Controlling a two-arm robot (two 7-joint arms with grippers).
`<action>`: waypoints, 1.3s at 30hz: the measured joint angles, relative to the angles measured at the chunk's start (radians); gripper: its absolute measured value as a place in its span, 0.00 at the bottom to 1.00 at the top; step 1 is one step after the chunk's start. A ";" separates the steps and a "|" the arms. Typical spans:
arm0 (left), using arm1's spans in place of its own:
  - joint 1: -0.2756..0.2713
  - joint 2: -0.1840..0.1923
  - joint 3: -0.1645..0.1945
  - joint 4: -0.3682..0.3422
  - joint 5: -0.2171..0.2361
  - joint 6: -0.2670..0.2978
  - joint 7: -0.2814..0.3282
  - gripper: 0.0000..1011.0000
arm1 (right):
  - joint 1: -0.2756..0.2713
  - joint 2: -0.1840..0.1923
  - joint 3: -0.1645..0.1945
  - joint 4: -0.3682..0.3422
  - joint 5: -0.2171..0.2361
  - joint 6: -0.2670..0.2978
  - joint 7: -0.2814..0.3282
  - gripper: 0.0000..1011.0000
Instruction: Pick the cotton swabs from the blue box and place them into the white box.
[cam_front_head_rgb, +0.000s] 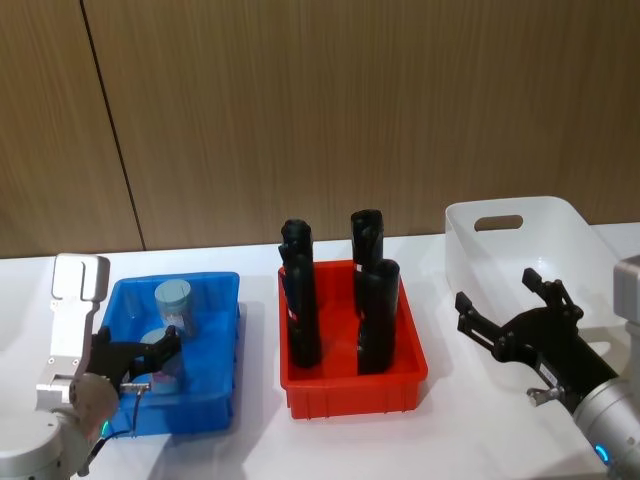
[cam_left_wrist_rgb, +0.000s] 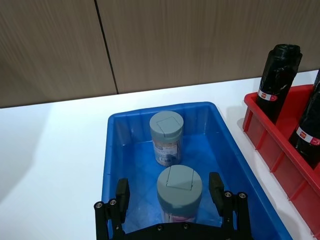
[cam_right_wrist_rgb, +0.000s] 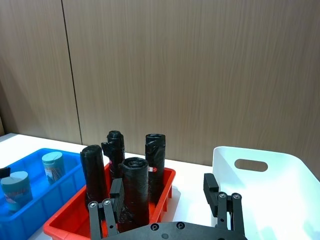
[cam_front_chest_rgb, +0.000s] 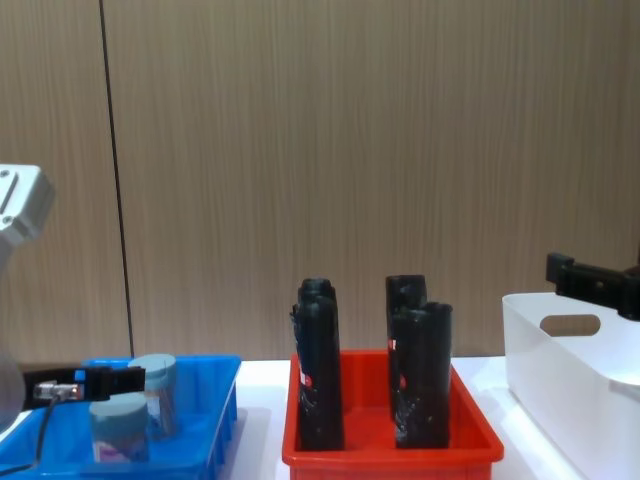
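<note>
Our left pincer (cam_left_wrist_rgb: 170, 190) hangs low inside the blue box (cam_left_wrist_rgb: 115, 150) with its fingers (cam_left_wrist_rgb: 122, 192) spread wide and gripping nothing. The nearer cotton swab tub (cam_left_wrist_rgb: 179, 192) stands upright between them, with a gap showing on either side. The tub's lower part is hidden behind the pincer's own body in the left wrist view, and in the head view one finger partly covers it, so we cannot tell how deep the fingertips reach. The second cotton swab tub (cam_front_head_rgb: 173, 303) stands upright just ahead of the pincer, towards the box's far wall and apart from the first. To this pincer's right sits a red bin (cam_front_head_rgb: 350, 385) holding four black tubes (cam_front_head_rgb: 300, 300) on end. Further right, our right pincer (cam_front_head_rgb: 496, 286) hovers with its fingers (cam_front_head_rgb: 545, 290) wide apart and holding nothing, its arm cut off at the edge of the head view. The white box (cam_front_head_rgb: 560, 215) lies just ahead of it and a little below, handle cutout on the far wall. The pincer blocks part of the box's inside. Everything rests on a white table (cam_front_head_rgb: 260, 440) against a brown wood-panelled wall (cam_front_head_rgb: 300, 100).
</note>
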 joint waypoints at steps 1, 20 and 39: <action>-0.006 -0.002 0.000 0.011 0.005 0.000 -0.011 0.99 | 0.000 0.000 0.000 0.000 0.000 0.000 0.000 0.99; -0.075 -0.031 0.000 0.149 0.049 -0.011 -0.130 0.99 | 0.000 0.000 0.000 0.000 0.000 0.000 0.000 0.99; -0.112 -0.051 0.005 0.234 0.072 -0.038 -0.208 0.99 | 0.000 0.000 0.000 0.000 0.000 0.000 0.000 0.99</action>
